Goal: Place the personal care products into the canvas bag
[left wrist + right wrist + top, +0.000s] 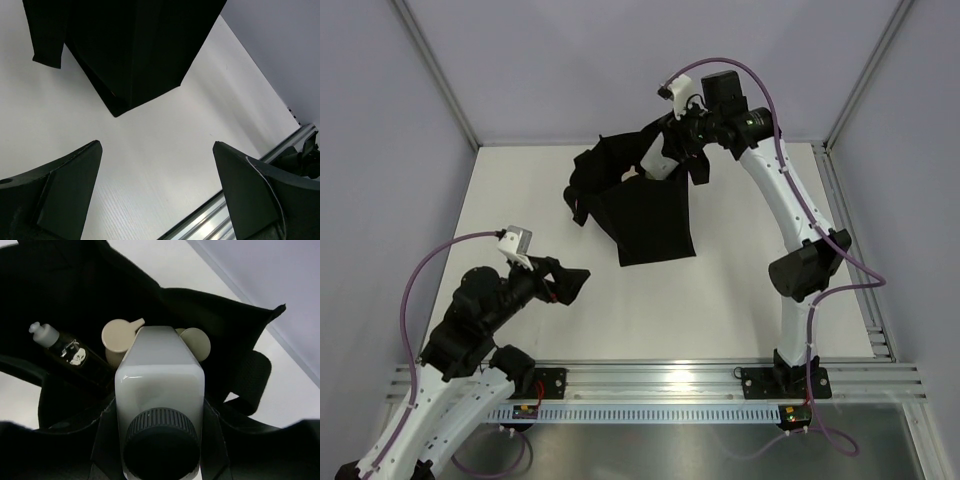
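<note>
While the right end effector (pixel 673 152) pinches the black-capped bottle (pixel 160 377) just above the open mouth of the bag (pixel 655 222), base pointing inward, the left end effector (pixel 570 282) hangs spread, well apart

The top camera looks down from the near side; all three views share the canvas bag (pixel 655 225), the right wrist's from closest.

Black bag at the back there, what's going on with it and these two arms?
The right gripper is shut on a white bottle with a black cap, holding it at the open mouth of the black canvas bag. Inside sit a beige pump bottle, a dark bottle with a pale cap and another beige cap. The left gripper hangs open and empty over the table.
</note>
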